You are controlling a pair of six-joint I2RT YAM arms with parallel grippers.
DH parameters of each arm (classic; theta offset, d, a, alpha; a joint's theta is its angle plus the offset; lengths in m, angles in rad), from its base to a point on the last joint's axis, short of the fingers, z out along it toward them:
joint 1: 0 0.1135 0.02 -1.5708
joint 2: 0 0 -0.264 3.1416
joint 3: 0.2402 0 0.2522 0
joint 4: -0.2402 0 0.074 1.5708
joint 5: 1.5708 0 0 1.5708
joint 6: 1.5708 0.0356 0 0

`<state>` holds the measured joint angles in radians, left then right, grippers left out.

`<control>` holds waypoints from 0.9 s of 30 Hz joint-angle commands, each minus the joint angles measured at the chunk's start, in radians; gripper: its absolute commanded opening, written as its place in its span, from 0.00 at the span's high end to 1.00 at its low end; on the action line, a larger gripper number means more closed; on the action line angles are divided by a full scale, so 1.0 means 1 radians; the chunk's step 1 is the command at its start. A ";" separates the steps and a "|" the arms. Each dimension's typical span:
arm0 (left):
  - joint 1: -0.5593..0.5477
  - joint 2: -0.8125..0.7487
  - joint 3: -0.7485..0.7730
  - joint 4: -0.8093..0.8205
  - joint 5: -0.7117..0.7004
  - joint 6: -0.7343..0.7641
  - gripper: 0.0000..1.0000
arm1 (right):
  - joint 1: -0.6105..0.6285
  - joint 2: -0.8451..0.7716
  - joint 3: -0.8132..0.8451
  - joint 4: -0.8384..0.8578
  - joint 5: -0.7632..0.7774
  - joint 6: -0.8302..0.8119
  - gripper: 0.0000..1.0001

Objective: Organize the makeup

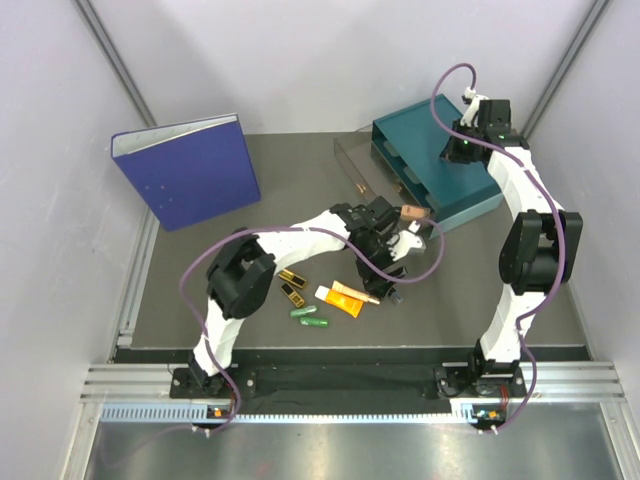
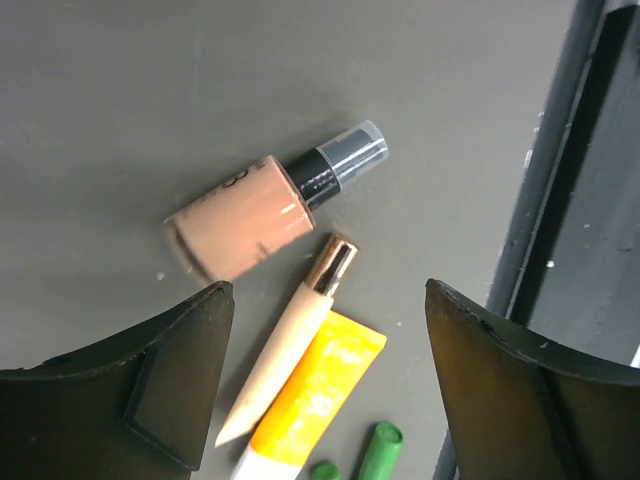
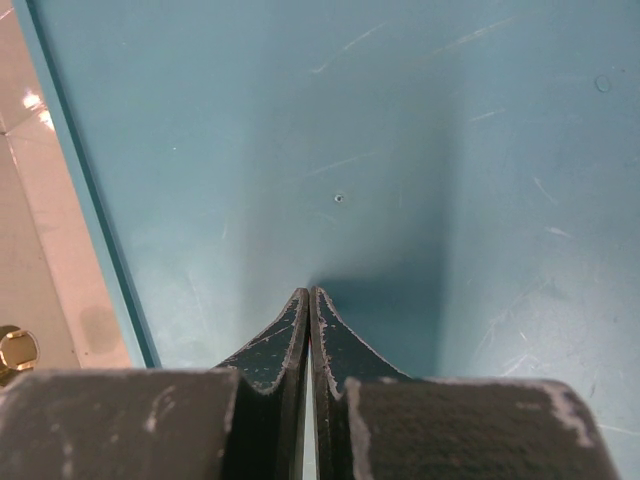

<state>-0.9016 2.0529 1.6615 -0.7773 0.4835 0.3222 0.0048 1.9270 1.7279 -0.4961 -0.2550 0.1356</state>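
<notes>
My left gripper (image 2: 328,292) is open and empty, hovering low over the makeup cluster; it also shows in the top view (image 1: 380,272). Below it lie a beige dark-capped bottle (image 2: 250,215), a slim beige gold-capped tube (image 2: 285,350), the yellow-orange white-capped tube (image 2: 318,395) and two green capsules (image 2: 380,450). In the top view, two gold-and-black cases (image 1: 293,285) lie left of the yellow tube (image 1: 342,298) and the capsules (image 1: 310,317). A second beige bottle (image 1: 412,212) lies by the teal box. My right gripper (image 3: 309,292) is shut and empty above the teal drawer box (image 3: 400,150).
The large blue binder (image 1: 188,172) stands at the back left. The teal drawer box (image 1: 425,170) sits at the back right, with a clear plastic panel (image 1: 362,165) beside it. A dark rail (image 2: 560,200) runs along the table's near edge.
</notes>
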 commanded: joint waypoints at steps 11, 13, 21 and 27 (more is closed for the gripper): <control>-0.022 0.121 0.121 -0.007 -0.026 0.037 0.23 | 0.020 0.038 -0.083 -0.130 -0.007 0.002 1.00; -0.023 0.109 0.106 -0.010 -0.048 0.031 0.23 | 0.021 0.032 -0.087 -0.128 -0.006 0.002 1.00; -0.020 0.013 0.018 -0.008 -0.175 -0.012 0.25 | 0.021 0.004 -0.119 -0.144 0.090 0.005 1.00; -0.017 -0.098 -0.049 0.085 -0.224 -0.080 0.24 | 0.012 -0.207 -0.264 -0.013 0.073 -0.001 1.00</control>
<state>-0.9230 2.0991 1.6371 -0.7750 0.3069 0.2958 0.0113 1.7992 1.5486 -0.4072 -0.2211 0.1520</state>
